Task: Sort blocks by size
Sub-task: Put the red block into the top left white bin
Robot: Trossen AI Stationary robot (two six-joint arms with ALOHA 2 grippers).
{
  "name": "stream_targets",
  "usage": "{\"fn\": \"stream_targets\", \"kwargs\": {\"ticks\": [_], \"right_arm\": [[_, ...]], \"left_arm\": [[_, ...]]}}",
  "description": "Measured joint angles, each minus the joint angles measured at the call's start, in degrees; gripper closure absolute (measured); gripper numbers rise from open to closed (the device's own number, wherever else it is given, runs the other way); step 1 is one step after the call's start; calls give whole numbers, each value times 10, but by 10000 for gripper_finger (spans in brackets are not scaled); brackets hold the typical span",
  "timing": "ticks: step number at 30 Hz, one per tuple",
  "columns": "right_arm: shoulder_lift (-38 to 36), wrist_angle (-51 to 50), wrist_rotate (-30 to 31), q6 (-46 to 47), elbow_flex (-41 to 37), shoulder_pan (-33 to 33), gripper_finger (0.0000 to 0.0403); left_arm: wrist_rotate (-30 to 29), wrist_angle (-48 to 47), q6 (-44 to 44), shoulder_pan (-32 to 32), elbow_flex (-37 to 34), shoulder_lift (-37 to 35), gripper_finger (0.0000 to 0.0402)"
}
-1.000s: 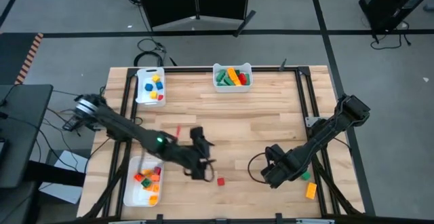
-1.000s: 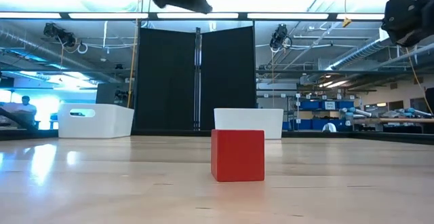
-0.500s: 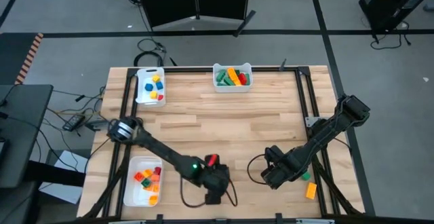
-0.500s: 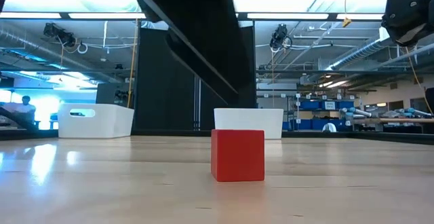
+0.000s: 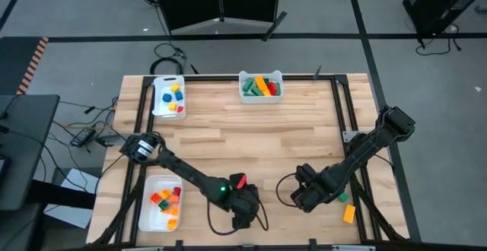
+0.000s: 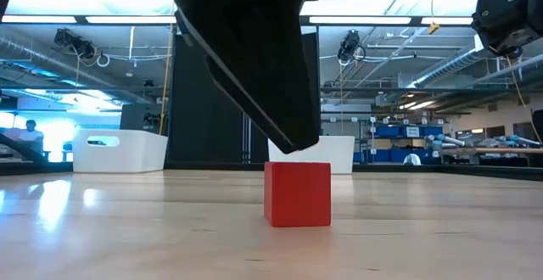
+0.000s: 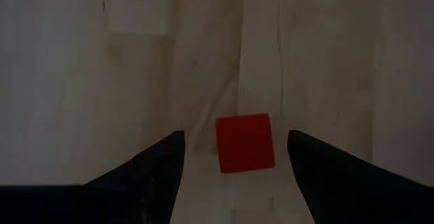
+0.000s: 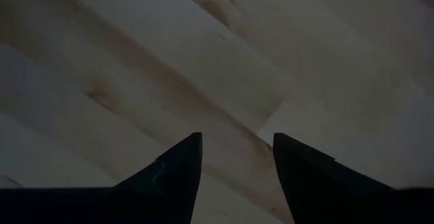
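The blocks are spread over several places on the wooden bench (image 5: 304,122). One small red block (image 6: 297,193) stands alone on the bare wood near the front edge; in the high view it is hidden under the left arm. The left claw (image 7: 234,153) hangs directly above it with its two fingers (image 7: 152,166) spread wide, one on each side of the block and clear of it, holding nothing. In the low view the dark claw body (image 6: 246,55) fills the upper middle, its tip just above the block's top and not touching.

A white tray (image 5: 160,219) at the front left of the bench holds orange, red and yellow blocks (image 5: 165,199). A second tray (image 5: 158,99) at the back left holds a few yellow, blue and red blocks (image 5: 175,97). A third tray (image 5: 260,97) at the back middle holds green, yellow, orange and red blocks (image 5: 261,86).

The right claw (image 8: 237,159) sits low over bare wood toward the front right, its fingers parted and empty. Just beside that arm, near the bench's right front corner, lie an orange block (image 5: 348,214) and a small green block (image 5: 344,198), well apart from the red one
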Motion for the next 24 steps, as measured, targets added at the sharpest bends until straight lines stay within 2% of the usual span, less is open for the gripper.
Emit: {"fn": "stream_targets", "kwargs": {"ticks": [7, 14, 19, 24], "right_arm": [[0, 1, 3, -2, 0, 0, 210], [0, 2, 11, -2, 0, 0, 211], [0, 3, 12, -4, 1, 2, 210], [0, 3, 12, -12, 1, 2, 212]], "left_arm": [[9, 3, 3, 2, 0, 2, 133], [22, 35, 7, 5, 0, 37, 133], [4, 21, -1, 5, 0, 44, 133], [2, 16, 11, 8, 0, 44, 161]]}}
